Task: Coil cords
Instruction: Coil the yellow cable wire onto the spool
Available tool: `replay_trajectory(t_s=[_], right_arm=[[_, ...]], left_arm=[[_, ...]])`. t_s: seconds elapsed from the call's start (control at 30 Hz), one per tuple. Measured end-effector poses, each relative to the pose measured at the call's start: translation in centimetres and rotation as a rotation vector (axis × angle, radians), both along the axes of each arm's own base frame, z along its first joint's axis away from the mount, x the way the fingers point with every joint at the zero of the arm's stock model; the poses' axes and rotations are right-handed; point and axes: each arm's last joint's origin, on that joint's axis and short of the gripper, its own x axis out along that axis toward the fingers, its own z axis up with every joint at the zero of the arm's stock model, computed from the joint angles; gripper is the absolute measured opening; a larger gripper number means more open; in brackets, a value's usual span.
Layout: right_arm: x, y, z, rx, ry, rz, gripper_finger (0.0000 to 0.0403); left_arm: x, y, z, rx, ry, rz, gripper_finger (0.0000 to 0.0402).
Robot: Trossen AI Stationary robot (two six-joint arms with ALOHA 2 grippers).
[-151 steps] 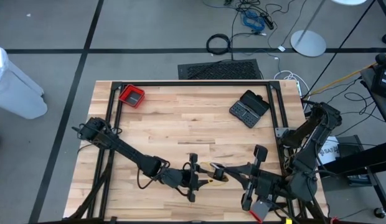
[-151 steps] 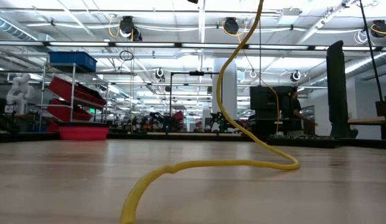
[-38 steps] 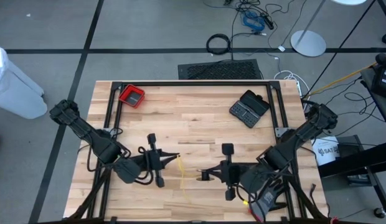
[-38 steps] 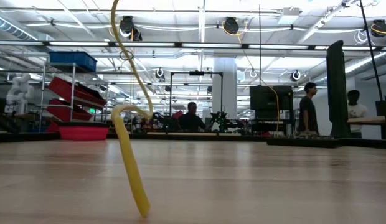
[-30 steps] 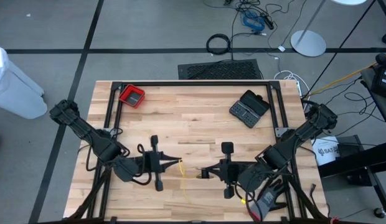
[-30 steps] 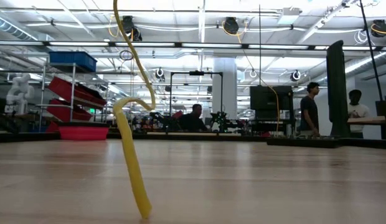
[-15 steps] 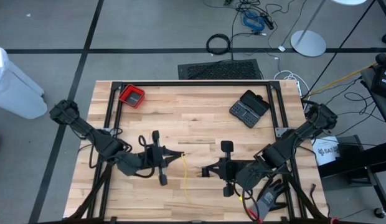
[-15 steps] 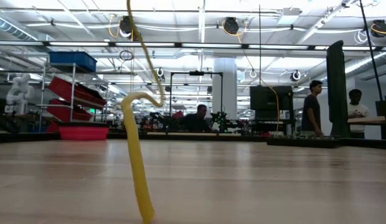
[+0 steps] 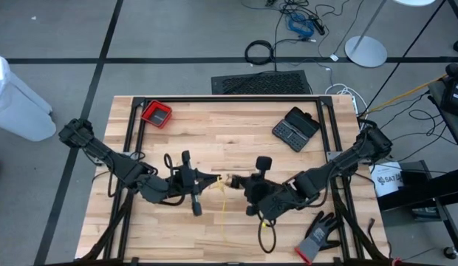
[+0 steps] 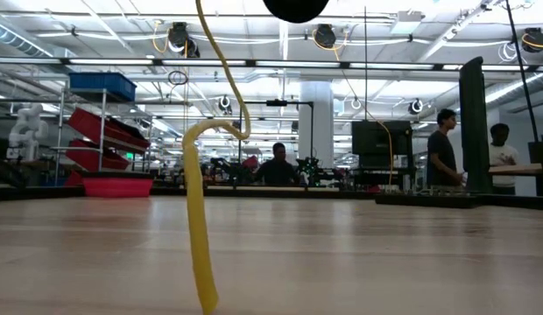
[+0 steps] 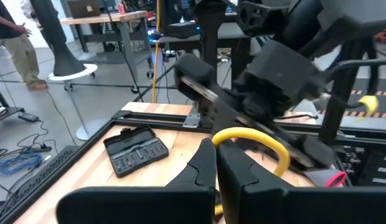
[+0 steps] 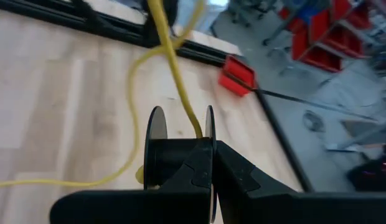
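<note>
A thin yellow cord (image 9: 221, 209) runs between my two grippers, which stand tip to tip above the table's middle. My left gripper (image 9: 216, 181) is shut on it, and my right gripper (image 9: 230, 179) is shut on a black spool's rim. Below them the cord (image 10: 198, 227) hangs in an arch, and its lower end (image 10: 206, 302) stands on the wood. In the left wrist view the cord (image 11: 252, 140) bows out past my shut fingers. In the right wrist view the cord (image 12: 171, 56) runs away from my fingers over the table. My left gripper pinches the yellow cord (image 11: 219, 138) between its two fingertips, coming nearly level from the table's left. The cord arches out beyond the fingers, clear of the table there. My right gripper pinches the black spool's rim between its two fingertips, slanting down from the table's right. The cord leads away from the fingers and sags in a slack loop (image 12: 134, 93).
A red bin (image 9: 156, 114) sits at the far left and an open black bit case (image 9: 295, 129) at the far right. A grey-black glove (image 9: 318, 238) lies near the front right. A black frame (image 9: 214, 98) edges the table. People stand in the room behind (image 10: 442, 153).
My right gripper has swung toward the table's far edge and left, closing on my left gripper until their tips nearly meet. My left gripper has shifted slightly right. The hanging cord has drifted along with them, its lower end staying on the wood.
</note>
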Motion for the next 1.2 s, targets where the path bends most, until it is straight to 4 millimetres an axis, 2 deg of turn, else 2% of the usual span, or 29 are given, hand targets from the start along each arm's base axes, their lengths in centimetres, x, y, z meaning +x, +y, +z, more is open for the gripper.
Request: replay_trajectory(t_s=[0.23, 0.47, 0.73, 1.2], right_arm=[[0.3, 0.0, -0.2, -0.06, -0.034, -0.074, 0.0], [1.2, 0.3, -0.1, -0.073, -0.119, -0.115, 0.0], [1.4, 0.1, -0.1, -0.065, -0.127, -0.121, 0.0], [1.3, 0.0, 0.0, -0.078, -0.114, -0.119, 0.0]], left_arm=[[0.2, -0.7, -0.4, -0.019, -0.002, -0.012, 0.0001], [2.5, -1.9, -2.0, -0.038, -0.038, -0.064, 0.0001], [3.8, -2.7, -2.1, -0.051, -0.142, -0.113, 0.0001], [5.4, -3.6, -4.8, -0.025, -0.083, -0.102, 0.0001]])
